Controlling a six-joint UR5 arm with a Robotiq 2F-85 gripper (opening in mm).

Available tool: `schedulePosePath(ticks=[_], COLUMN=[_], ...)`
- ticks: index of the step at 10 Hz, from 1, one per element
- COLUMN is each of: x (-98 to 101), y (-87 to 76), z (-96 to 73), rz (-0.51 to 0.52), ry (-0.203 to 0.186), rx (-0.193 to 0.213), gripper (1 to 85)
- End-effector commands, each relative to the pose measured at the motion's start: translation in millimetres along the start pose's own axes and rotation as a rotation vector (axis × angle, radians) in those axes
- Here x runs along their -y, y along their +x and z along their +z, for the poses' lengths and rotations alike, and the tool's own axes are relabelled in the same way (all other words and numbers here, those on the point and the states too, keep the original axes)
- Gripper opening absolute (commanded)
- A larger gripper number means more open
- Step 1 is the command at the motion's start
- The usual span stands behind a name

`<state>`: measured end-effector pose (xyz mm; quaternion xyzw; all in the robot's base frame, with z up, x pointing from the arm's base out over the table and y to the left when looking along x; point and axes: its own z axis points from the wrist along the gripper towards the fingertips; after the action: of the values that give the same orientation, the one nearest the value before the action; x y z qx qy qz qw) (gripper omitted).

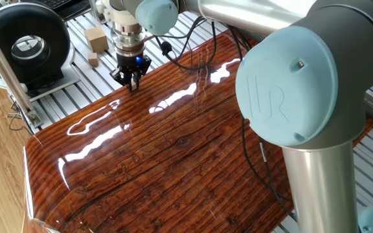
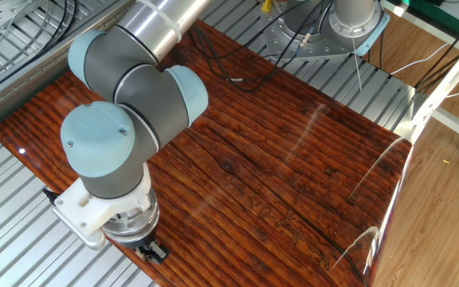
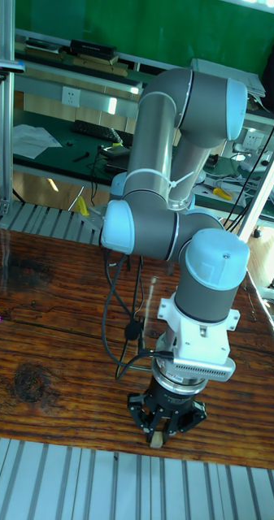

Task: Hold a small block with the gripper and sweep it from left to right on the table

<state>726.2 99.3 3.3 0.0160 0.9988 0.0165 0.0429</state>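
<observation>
Tool [image 3: 156, 439] sits at the tabletop [image 1: 173, 155] edge, fingers pinched narrow on the small block [image 3: 156, 441], which looks to be touching the surface. Bigger tan block [image 1: 96, 39] lies off the board on the slatted base [image 1: 83, 77]

The only legible mark is the raised "UR" logo on a light-blue joint cap [image 1: 285, 87] of the arm, seen close up in one fixed view; it reads tilted, embossed in the same pale blue as the cap; the other joint caps in the other views show no lettering that can be made out; the black round device [image 1: 26, 45] at the top left carries a pale mark at its centre, too blurred to read.
</observation>
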Motion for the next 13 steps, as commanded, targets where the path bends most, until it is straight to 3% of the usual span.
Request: schedulePosePath(ticks=[1, 4, 13], x=[-3.7, -6.5, -11.2], y=[6.1, 7.0, 5.8], z=[0.7, -2.6, -0.2], rz=[0.013, 0.019, 0.038], ry=[-0.013, -0.029, -0.017], rx=[-0.021, -0.034, -0.035], gripper=[1.0, 1.0, 1.0])
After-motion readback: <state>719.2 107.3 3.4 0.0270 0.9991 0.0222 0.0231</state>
